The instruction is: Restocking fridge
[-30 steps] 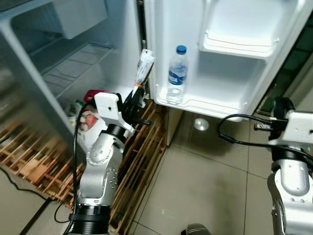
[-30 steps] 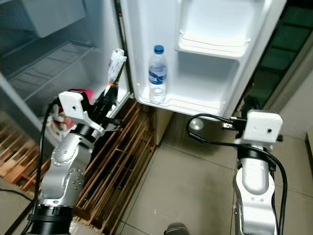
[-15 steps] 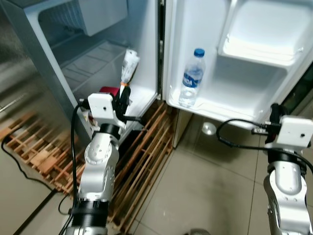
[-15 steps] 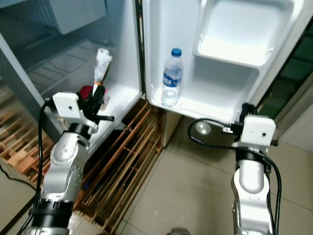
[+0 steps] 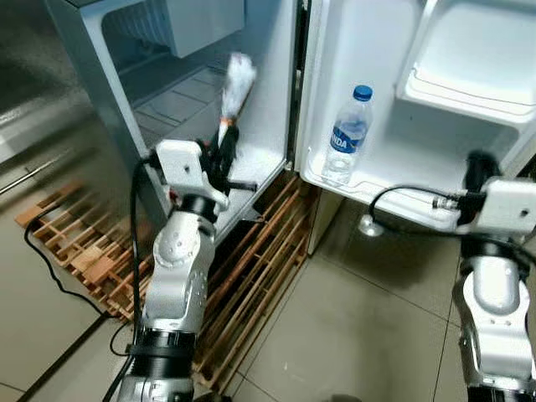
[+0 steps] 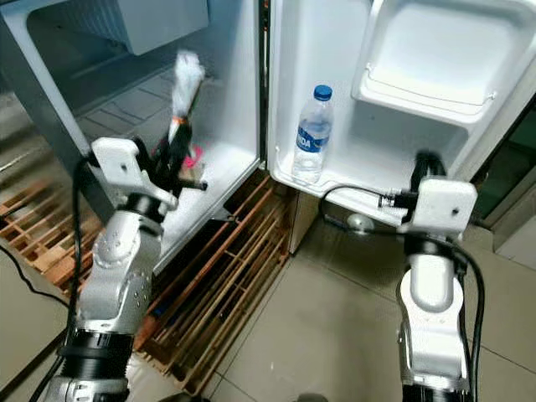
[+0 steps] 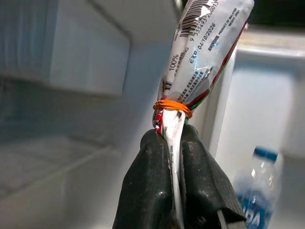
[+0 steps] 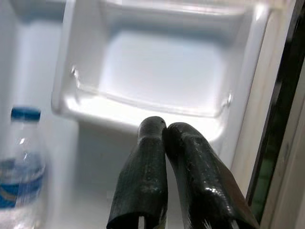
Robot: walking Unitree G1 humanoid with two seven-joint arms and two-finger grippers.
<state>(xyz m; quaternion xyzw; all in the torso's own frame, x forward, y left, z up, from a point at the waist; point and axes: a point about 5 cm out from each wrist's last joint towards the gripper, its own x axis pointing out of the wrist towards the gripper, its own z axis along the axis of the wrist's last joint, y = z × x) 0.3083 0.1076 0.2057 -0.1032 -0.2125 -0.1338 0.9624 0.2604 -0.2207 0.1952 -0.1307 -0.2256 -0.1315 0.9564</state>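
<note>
My left gripper is shut on a white printed packet tied with an orange rubber band. It holds the packet upright in front of the open fridge, near the wire shelves. In the left wrist view the two black fingers pinch the packet just below the band. A water bottle with a blue cap stands in the lower door shelf. My right gripper is shut and empty, raised before the door's upper bin.
A wooden slatted pallet lies under the fridge and reaches onto the tiled floor. A freezer box sits at the fridge's top. Black cables trail on the floor at left.
The camera has shifted, so the fridge sits further right in view. My left gripper has lifted the packet higher, toward the fridge interior. The right arm stays raised.
</note>
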